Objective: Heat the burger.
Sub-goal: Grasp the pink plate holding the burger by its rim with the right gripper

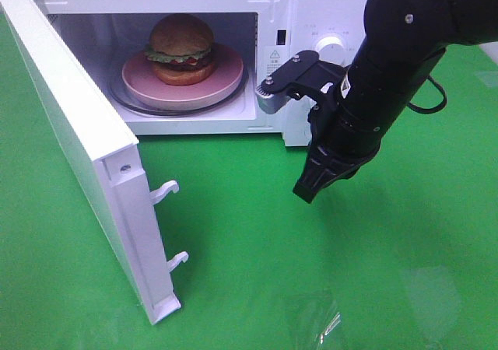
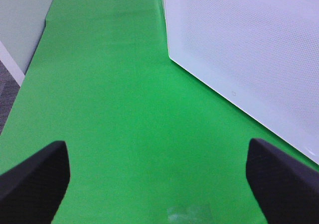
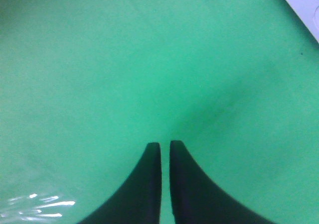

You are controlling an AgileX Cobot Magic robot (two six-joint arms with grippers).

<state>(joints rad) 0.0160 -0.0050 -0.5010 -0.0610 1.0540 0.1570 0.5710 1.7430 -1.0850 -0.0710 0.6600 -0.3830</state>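
a: where's the burger?
b: on the pink plate inside the microwave, far left, door open.
a: grippers?
b: right gripper nearly pressed together, empty, over green cloth. left gripper spread wide, empty.

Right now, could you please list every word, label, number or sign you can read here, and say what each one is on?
No text here is legible.
Warning sticker on the microwave front frame: a triangle sign shows, but its print is too small.
Control panel: faint marks above the dial, too blurred.
Door: one tiny mark, unreadable.
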